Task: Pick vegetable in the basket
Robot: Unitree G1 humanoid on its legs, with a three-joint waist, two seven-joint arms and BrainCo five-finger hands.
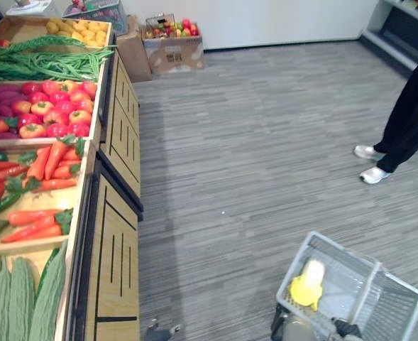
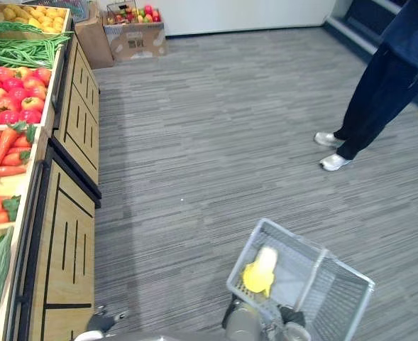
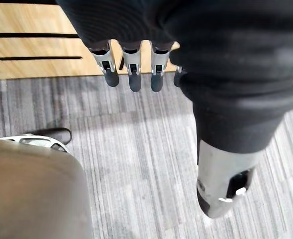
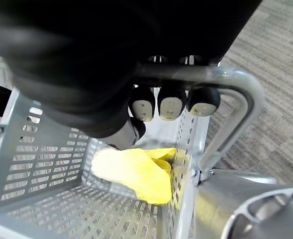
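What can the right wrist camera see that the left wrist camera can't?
Right wrist view: the right hand curled round the handle of the grey basket, with a yellow vegetable lying inside it. Left wrist view: the left hand, fingers relaxed and holding nothing, with the wooden stand and its black lines past it. Both: the grey striped carpet.
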